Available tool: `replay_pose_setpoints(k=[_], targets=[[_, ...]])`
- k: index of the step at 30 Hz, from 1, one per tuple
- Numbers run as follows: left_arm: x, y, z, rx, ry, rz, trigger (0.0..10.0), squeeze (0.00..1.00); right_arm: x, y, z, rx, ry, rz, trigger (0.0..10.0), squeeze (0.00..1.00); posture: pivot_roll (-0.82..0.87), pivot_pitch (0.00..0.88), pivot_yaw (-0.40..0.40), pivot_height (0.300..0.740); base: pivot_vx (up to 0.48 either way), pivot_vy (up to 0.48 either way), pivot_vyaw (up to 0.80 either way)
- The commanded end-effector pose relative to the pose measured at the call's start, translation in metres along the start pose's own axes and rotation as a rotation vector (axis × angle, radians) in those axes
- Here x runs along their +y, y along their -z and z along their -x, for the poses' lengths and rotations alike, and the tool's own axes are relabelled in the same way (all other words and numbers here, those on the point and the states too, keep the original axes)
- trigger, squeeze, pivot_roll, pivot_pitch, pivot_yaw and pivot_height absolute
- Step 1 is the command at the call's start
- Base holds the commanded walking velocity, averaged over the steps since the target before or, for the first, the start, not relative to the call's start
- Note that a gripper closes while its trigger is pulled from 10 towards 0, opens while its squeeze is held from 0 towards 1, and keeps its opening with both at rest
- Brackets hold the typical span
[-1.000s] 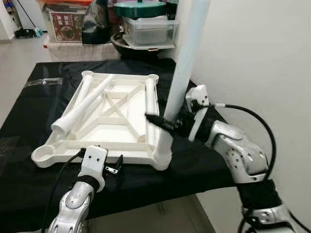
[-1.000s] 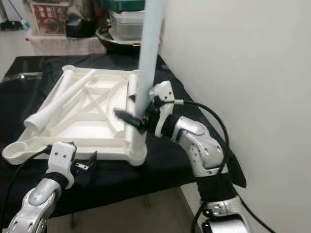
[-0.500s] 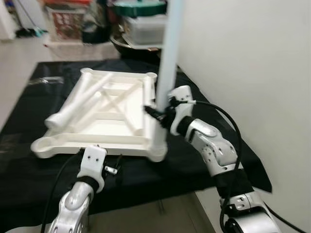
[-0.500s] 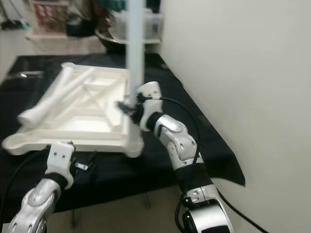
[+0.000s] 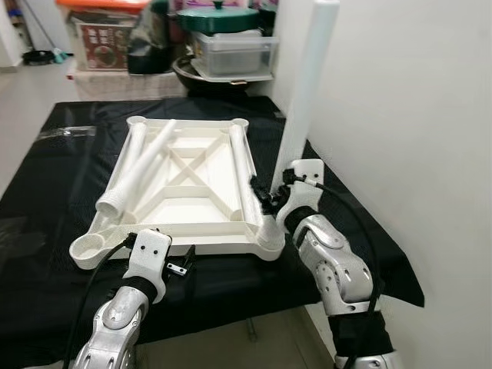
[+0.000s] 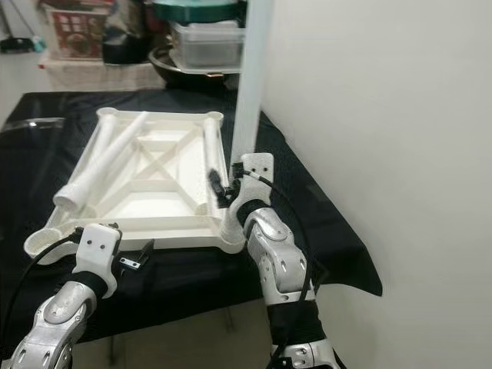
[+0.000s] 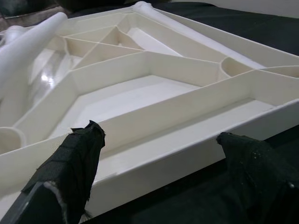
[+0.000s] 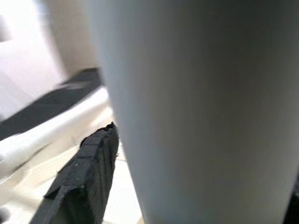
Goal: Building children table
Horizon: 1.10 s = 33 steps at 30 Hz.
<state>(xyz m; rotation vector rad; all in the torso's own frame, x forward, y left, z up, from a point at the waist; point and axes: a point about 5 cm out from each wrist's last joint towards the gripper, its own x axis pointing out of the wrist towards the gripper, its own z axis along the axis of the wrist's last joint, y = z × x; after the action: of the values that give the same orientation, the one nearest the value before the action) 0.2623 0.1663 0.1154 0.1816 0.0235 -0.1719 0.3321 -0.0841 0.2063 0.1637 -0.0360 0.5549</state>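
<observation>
An upside-down white table top (image 5: pixel 192 247) lies on the black-clothed table. A long white leg (image 5: pixel 306 100) stands nearly upright at its near right corner, leaning slightly right. My right gripper (image 5: pixel 270 197) is shut on the low part of this leg; in the right wrist view the leg (image 8: pixel 196 112) runs close beside one black finger (image 8: pixel 88 172). Two loose legs (image 5: pixel 142 165) lie along the top's left side and another leg (image 5: pixel 242 165) lies along its right side. My left gripper (image 5: pixel 183 265) hovers open just before the front rim (image 7: pixel 154 163), touching nothing.
A white wall (image 5: pixel 415 115) rises close on the right. Behind the table stand a clear lidded bin (image 5: pixel 234 52), a green pot (image 5: pixel 219 17) and a printed box (image 5: pixel 104 44). The black cloth's front edge (image 5: pixel 231 304) drops off near my arms.
The view has swung and steadied. The held leg went from leaning right to upright and now leans slightly right again; my right forearm is drawn nearer. The left gripper stays put.
</observation>
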Motion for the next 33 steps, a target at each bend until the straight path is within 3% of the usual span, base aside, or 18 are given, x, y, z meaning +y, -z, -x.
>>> replay_pose_setpoints(k=[1, 4, 7, 10, 11, 12, 13, 14, 15, 16, 19, 20, 22, 23, 25, 31, 32, 33], targets=[[0.002, 0.005, 0.000, 0.022, 0.002, -0.014, 10.0, 0.00, 0.019, -0.006, -0.007, -0.005, -0.157, -0.020, 10.0, 0.00, 0.13, 0.000, -0.084, 0.740, 0.000, 0.000, 0.00], [-0.001, 0.004, -0.002, 0.018, 0.003, -0.011, 10.0, 0.00, 0.046, -0.021, 0.005, -0.035, -0.508, -0.010, 10.0, 0.00, 0.14, 0.000, -0.088, 0.740, 0.000, 0.000, 0.00], [-0.006, 0.002, -0.002, 0.010, 0.013, -0.007, 10.0, 0.00, 0.067, -0.018, 0.019, -0.019, -0.743, 0.038, 10.0, 0.00, 0.16, 0.000, -0.091, 0.740, 0.000, 0.000, 0.00], [-0.005, 0.002, 0.000, 0.013, 0.014, -0.010, 10.0, 0.00, 0.076, -0.008, 0.021, 0.011, -0.802, 0.067, 10.0, 0.00, 0.16, 0.000, -0.093, 0.740, 0.000, 0.000, 0.00], [-0.002, 0.003, 0.002, 0.017, 0.010, -0.014, 10.0, 0.00, 0.076, -0.001, 0.017, 0.038, -0.785, 0.082, 8.1, 0.00, 0.17, 0.000, -0.095, 0.740, 0.000, 0.000, 0.00], [-0.002, 0.003, 0.002, 0.017, 0.010, -0.014, 10.0, 0.00, 0.076, -0.001, 0.017, 0.038, -0.785, 0.082, 8.1, 0.00, 0.17, 0.000, -0.095, 0.740, 0.000, 0.000, 0.00], [0.000, 0.004, 0.003, 0.020, 0.006, -0.017, 10.0, 0.00, 0.076, 0.004, 0.015, 0.055, -0.770, 0.092, 2.4, 0.00, 0.17, 0.000, -0.098, 0.740, 0.000, 0.000, 0.00], [0.000, 0.004, 0.003, 0.020, 0.006, -0.017, 10.0, 0.00, 0.076, 0.004, 0.015, 0.055, -0.770, 0.092, 2.4, 0.00, 0.17, 0.000, -0.098, 0.740, 0.000, 0.000, 0.00], [0.003, 0.005, 0.004, 0.025, -0.003, -0.020, 10.0, 0.00, 0.070, 0.011, 0.008, 0.106, -0.690, 0.080, 0.4, 0.00, 0.16, 0.000, -0.098, 0.740, 0.000, 0.000, 0.00], [0.005, 0.006, 0.004, 0.027, -0.009, -0.021, 10.0, 0.00, 0.059, 0.017, -0.001, 0.145, -0.540, 0.050, 0.0, 0.00, 0.16, 0.000, -0.096, 0.740, 0.000, 0.000, 0.00], [0.005, 0.006, 0.004, 0.028, -0.016, -0.020, 10.0, 0.00, 0.038, 0.026, -0.010, 0.200, -0.310, 0.003, 0.0, 0.00, 0.16, 0.000, -0.093, 0.740, 0.000, 0.000, 0.00], [0.005, 0.006, 0.004, 0.028, -0.016, -0.020, 10.0, 0.00, 0.038, 0.026, -0.010, 0.200, -0.310, 0.003, 0.0, 0.00, 0.16, 0.000, -0.093, 0.740, 0.000, 0.000, 0.00], [0.001, 0.005, 0.004, 0.024, -0.003, -0.018, 10.0, 0.00, -0.007, 0.034, -0.010, 0.203, 0.104, -0.033, 0.0, 0.00, 0.16, 0.000, -0.094, 0.740, 0.000, 0.000, 0.00], [0.001, 0.005, 0.004, 0.024, -0.003, -0.018, 10.0, 0.00, -0.007, 0.034, -0.010, 0.203, 0.104, -0.033, 0.0, 0.00, 0.16, 0.000, -0.094, 0.740, 0.000, 0.000, 0.00], [0.001, 0.005, 0.004, 0.025, -0.001, -0.016, 10.0, 0.00, -0.042, 0.042, 0.003, 0.209, 0.430, -0.046, 0.0, 0.00, 0.14, 0.000, -0.087, 0.740, 0.000, 0.000, 0.00], [0.000, 0.007, 0.002, 0.030, 0.005, -0.013, 10.0, 0.00, -0.048, 0.045, 0.015, 0.220, 0.552, -0.012, 0.0, 0.00, 0.13, 0.000, -0.073, 0.740, 0.000, 0.000, 0.00], [-0.003, 0.005, 0.001, 0.026, 0.015, -0.012, 10.0, 0.00, -0.039, 0.044, 0.013, 0.222, 0.519, 0.000, 10.0, 0.00, 0.14, 0.000, -0.077, 0.740, 0.000, 0.000, 0.00], [-0.005, 0.004, 0.000, 0.021, 0.021, -0.011, 10.0, 0.00, -0.029, 0.041, 0.010, 0.209, 0.477, 0.003, 10.0, 0.00, 0.14, 0.000, -0.078, 0.740, 0.000, 0.000, 0.00]])
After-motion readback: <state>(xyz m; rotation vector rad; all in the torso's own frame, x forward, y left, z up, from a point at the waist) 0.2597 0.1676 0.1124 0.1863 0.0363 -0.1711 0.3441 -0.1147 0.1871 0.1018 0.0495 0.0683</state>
